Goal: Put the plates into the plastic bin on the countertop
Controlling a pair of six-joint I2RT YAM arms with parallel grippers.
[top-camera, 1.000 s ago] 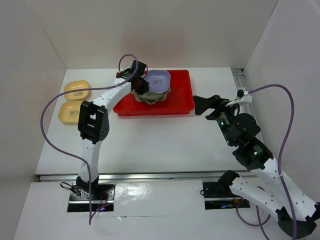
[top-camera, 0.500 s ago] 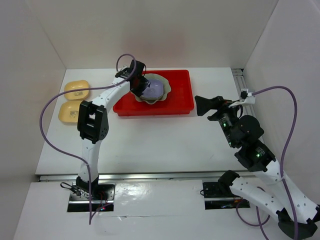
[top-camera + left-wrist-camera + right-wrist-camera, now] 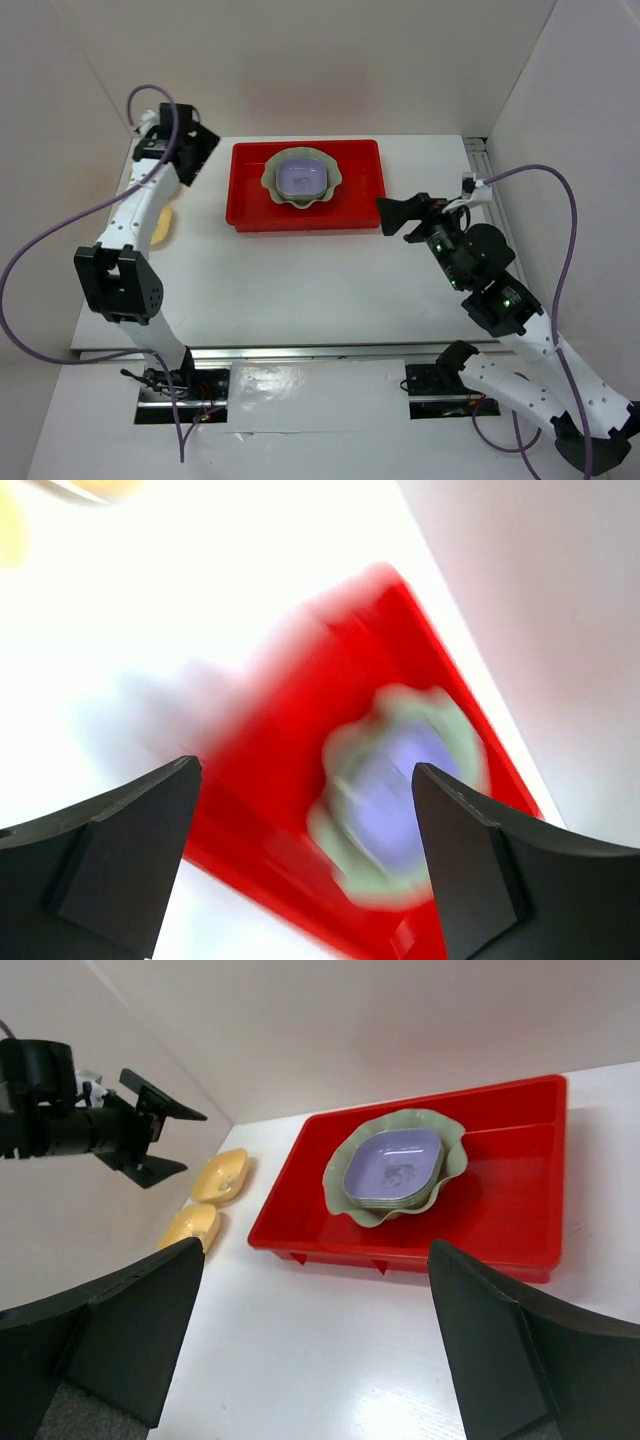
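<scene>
Right, quick notes. The red plastic bin [image 3: 362, 190] sits toward the back of the white countertop [image 3: 300, 280]. Inside it the pale green scalloped dish [image 3: 272, 178] carries the lavender dish [image 3: 304, 178] nested in its bowl, with what looks like another small dish or two beneath. Nesting keeps the pile compact and steady. My left gripper [image 3: 198, 152] hangs high by the back-left corner, well apart from the bin, fingers spread wide with nothing between them. Its wrist view is smeared, so I read little from it. Left of the bin, on the countertop, lie a yellow dish [image 3: 222, 1174] and a tan dish [image 3: 190, 1225], which I judge the likely next pickups. My right gripper [image 3: 388, 216] hovers just off the bin's right front corner, also spread wide and empty, probably parked clear of the left arm's side.
</scene>
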